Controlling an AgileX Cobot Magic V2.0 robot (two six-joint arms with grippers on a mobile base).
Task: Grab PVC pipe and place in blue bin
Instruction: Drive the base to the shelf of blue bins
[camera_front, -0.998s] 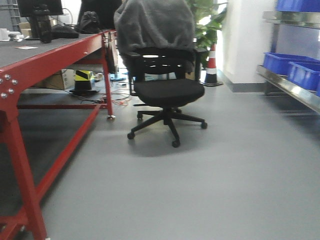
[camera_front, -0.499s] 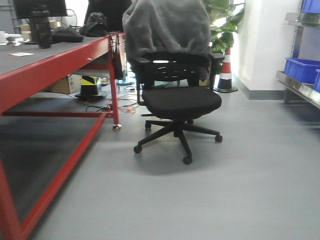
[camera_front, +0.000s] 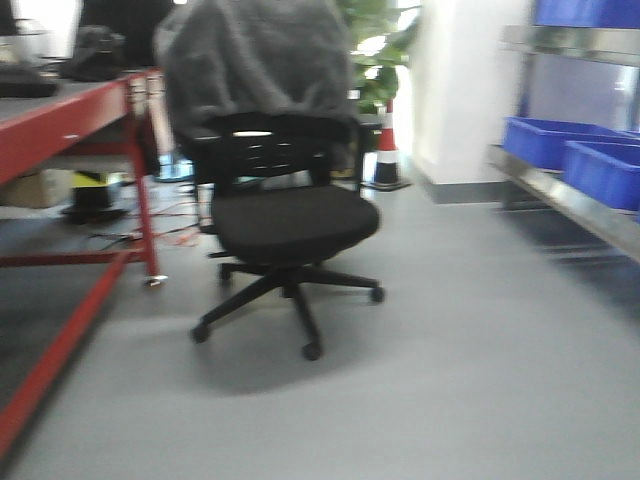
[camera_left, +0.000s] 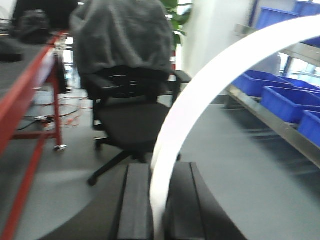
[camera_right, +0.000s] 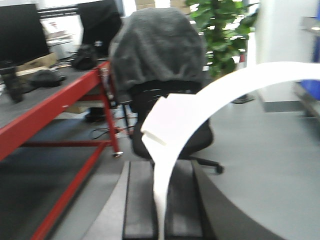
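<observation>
The left gripper (camera_left: 159, 169) sits at the bottom edge of its wrist view. Its two dark fingers (camera_left: 136, 200) are drawn in narrow, with the PVC pipe (camera_left: 197, 100) clamped between them. The white pipe rises out of the gap and sweeps up to the right across the frame, covering part of the shelving beyond.

The right gripper (camera_right: 160, 166) is likewise nearly closed, gripping a second white pipe piece (camera_right: 260, 77) that carries a wider socket (camera_right: 167, 122) just above the fingers. Whether the two pieces are joined cannot be told.

Beyond the grippers, on the grey floor (camera_front: 450, 380), a black office chair (camera_front: 290, 225) stands on castors with a grey fleece (camera_front: 255, 60) draped over its backrest. It is the nearest obstacle, ahead and a little to the left.

Left of the chair a red workbench (camera_front: 60, 125) runs back, with a black bag (camera_front: 95, 55) on top and a yellow-and-black object (camera_front: 95, 185) under it. Behind the chair a striped traffic cone (camera_front: 387, 155) stands by the white wall, and a leafy plant (camera_front: 375, 50) rises above it.

On the right, a metal shelf (camera_front: 570, 200) holds the blue bins (camera_front: 560, 140), well apart from both grippers and the pipes they carry. All three views are blurred, so finer detail is lost
</observation>
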